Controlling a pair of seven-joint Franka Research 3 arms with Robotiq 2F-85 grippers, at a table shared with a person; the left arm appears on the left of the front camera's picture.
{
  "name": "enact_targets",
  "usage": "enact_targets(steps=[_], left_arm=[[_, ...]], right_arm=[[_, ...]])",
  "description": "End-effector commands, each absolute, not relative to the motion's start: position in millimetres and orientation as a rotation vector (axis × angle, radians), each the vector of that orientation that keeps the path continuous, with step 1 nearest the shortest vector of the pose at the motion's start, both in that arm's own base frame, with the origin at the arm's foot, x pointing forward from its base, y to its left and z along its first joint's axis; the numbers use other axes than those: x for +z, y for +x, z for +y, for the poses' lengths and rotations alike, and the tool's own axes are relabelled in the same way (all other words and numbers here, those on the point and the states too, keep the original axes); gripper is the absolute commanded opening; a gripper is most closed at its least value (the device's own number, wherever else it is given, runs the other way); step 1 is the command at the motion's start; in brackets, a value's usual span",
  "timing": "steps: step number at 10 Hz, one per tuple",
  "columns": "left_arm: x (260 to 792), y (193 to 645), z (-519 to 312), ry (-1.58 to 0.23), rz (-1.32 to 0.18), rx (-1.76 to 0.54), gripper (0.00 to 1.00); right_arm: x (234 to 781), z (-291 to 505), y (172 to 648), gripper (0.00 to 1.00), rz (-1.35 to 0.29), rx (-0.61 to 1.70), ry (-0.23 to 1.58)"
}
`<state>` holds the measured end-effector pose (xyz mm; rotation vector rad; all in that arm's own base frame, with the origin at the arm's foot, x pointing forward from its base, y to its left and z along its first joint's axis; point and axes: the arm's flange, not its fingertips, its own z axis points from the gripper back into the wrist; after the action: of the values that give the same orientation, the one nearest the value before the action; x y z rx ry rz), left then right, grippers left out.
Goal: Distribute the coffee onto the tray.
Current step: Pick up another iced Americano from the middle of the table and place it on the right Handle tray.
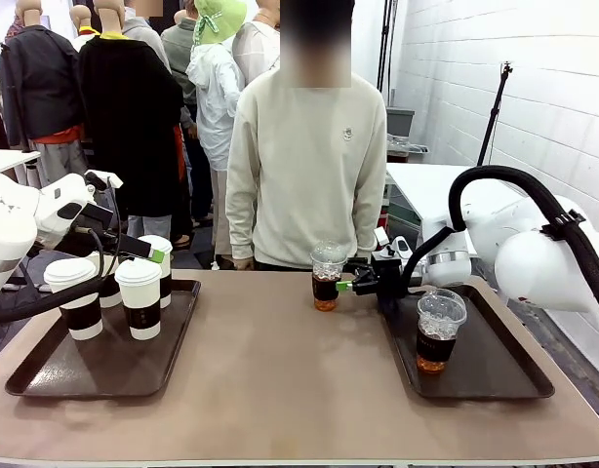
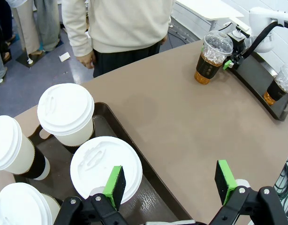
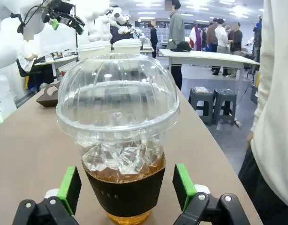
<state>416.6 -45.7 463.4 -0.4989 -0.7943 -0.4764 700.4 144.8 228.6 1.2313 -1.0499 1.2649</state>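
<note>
Several white-lidded paper coffee cups with dark sleeves (image 1: 139, 297) (image 2: 65, 115) stand on the left brown tray (image 1: 46, 375). My left gripper (image 1: 136, 246) (image 2: 170, 183) hovers open over them and holds nothing. One green pad (image 2: 116, 185) is above a cup lid (image 2: 105, 167). A clear dome-lidded iced coffee (image 1: 327, 277) (image 3: 118, 140) (image 2: 211, 56) stands on the bare table near the far edge. My right gripper (image 1: 349, 285) (image 3: 126, 187) is open, with its pads still just short of the cup. A second iced coffee (image 1: 438, 331) (image 2: 279, 84) stands on the right tray (image 1: 495, 380).
A person in a cream sweater (image 1: 309, 166) stands at the far side of the table, arms hanging, right behind the iced coffee on the table. The brown tabletop (image 1: 280, 380) lies open between the two trays. The right tray has free room to the right of its cup.
</note>
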Motion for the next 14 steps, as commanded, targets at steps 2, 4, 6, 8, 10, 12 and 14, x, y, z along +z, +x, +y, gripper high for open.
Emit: enact_targets(steps=[2, 4, 6, 8, 10, 12, 14], left_arm=[[466.3, 416.8, -43.7, -0.489, -0.787, -0.487, 1.00], [466.3, 416.8, -43.7, -0.489, -0.787, -0.487, 1.00], [466.3, 416.8, -43.7, -0.489, -0.787, -0.487, 1.00], [466.3, 416.8, -43.7, -0.489, -0.787, -0.487, 1.00], [466.3, 416.8, -43.7, -0.489, -0.787, -0.487, 1.00], [466.3, 416.8, -43.7, -0.489, -0.787, -0.487, 1.00], [466.3, 416.8, -43.7, -0.489, -0.787, -0.487, 1.00]], right_arm=[[223.9, 155.5, 712.7, 1.00, -1.006, 1.272, 1.274], [221.1, 163.3, 713.9, 1.00, -0.987, 1.275, 1.302], [218.5, 167.4, 715.5, 1.00, -0.961, 1.265, 1.334], [218.9, 167.8, 714.8, 0.93, -0.917, 1.247, 1.339], [219.3, 165.7, 713.8, 0.54, -0.931, 1.264, 1.350], [220.6, 164.0, 713.7, 0.54, -0.931, 1.254, 1.351], [222.0, 163.8, 713.7, 0.54, -0.944, 1.251, 1.369]])
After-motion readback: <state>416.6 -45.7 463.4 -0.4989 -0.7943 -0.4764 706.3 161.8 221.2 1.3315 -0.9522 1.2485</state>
